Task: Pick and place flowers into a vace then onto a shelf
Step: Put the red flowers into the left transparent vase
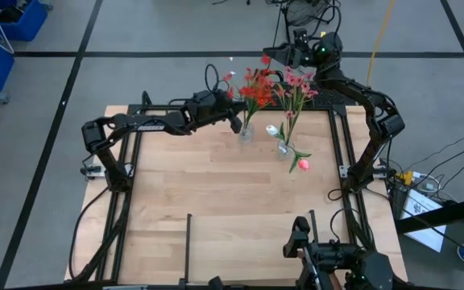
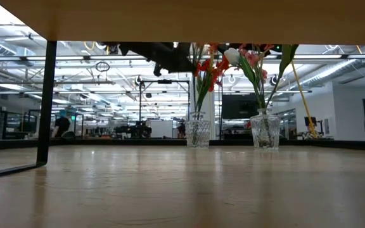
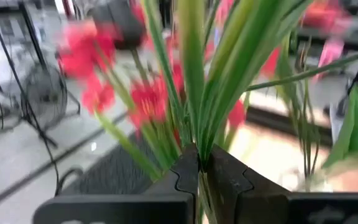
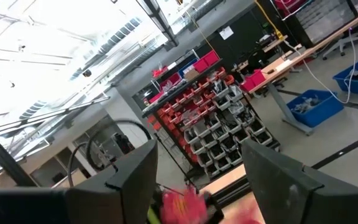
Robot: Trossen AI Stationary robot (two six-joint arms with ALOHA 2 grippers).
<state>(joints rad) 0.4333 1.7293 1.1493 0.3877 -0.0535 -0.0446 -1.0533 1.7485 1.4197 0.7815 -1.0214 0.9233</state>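
Currently red flowers (image 1: 255,87) upright in glass vase (image 1: 246,131) at table's (image 1: 216,201) far edge; left gripper (image 3: 199,171) clamped on green stems above rim. Second vase (image 1: 285,148) just beside holds pink flowers (image 1: 296,83). Right gripper (image 4: 197,168) raised behind them, fingers apart, empty.

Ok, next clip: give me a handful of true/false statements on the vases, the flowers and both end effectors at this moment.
1. Two glass vases stand on the table. True: left vase, right vase.
2. The left end effector is shut on green stems of the red flowers. True.
3. A pink-red tulip bud lies on the floor. False: it stands on its stem above the right vase, over the tabletop.
4. The right end effector is shut on a vase. False: its fingers stand open, holding nothing.
5. Both vases are empty. False: each holds flowers.
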